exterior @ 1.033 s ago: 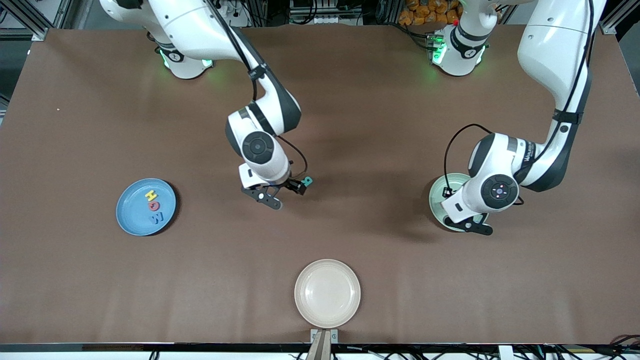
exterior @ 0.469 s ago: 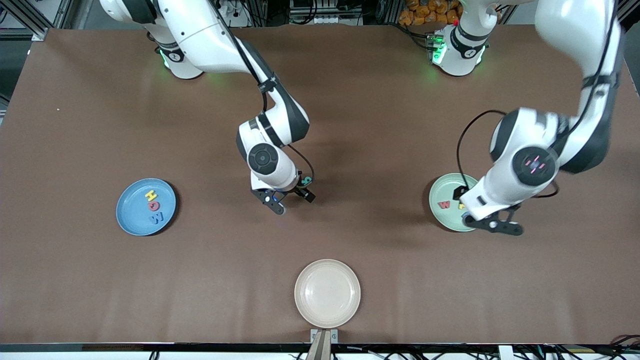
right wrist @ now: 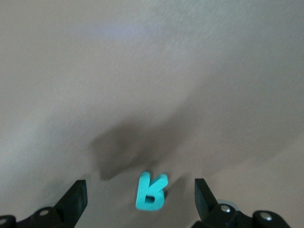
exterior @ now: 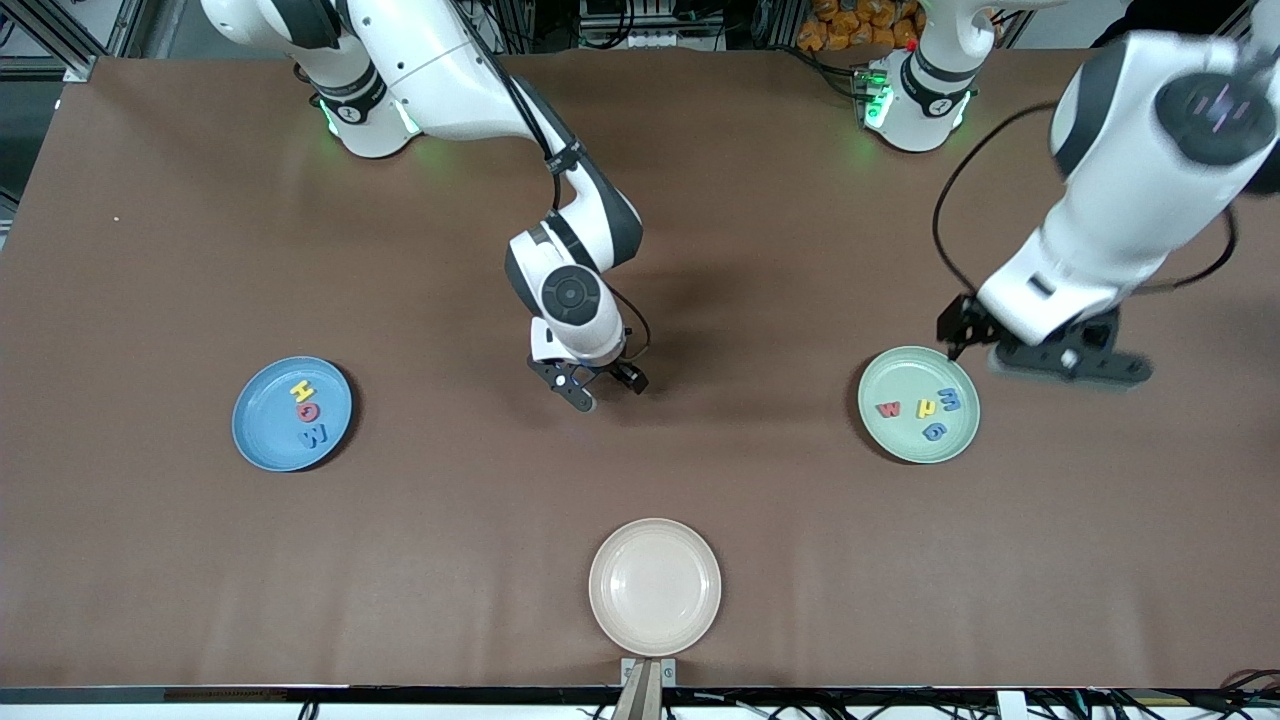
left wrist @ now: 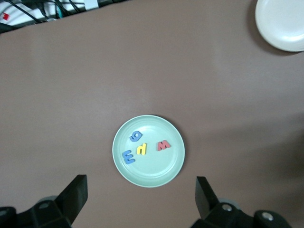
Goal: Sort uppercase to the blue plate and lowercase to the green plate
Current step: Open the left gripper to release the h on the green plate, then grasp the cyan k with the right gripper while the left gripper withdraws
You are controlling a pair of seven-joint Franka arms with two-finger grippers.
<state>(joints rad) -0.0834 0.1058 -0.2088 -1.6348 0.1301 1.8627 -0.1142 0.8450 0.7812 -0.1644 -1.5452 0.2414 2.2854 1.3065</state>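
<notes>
The teal R-like letter (right wrist: 151,191) lies flat on the table at mid-table, between the open fingers of my right gripper (right wrist: 140,189). In the front view that gripper (exterior: 590,385) hides the letter. The blue plate (exterior: 262,432) toward the right arm's end holds the yellow H (exterior: 302,388), red Q (exterior: 306,410) and blue W-like letter (exterior: 315,435). The green plate (exterior: 898,438) holds the red w (exterior: 888,409), yellow u/n (exterior: 926,408), blue m (exterior: 949,400) and blue g (exterior: 934,432). My left gripper (exterior: 1065,362) is open and empty, high up by the green plate (left wrist: 152,172).
An empty beige plate (exterior: 655,586) sits at the table edge nearest the front camera, at the middle; it also shows in the left wrist view (left wrist: 281,23). Bare brown table lies between the plates.
My left arm has risen and pulled back from the green plate, uncovering its letters. My right gripper has shifted over the teal letter, which the front view showed beside it before.
</notes>
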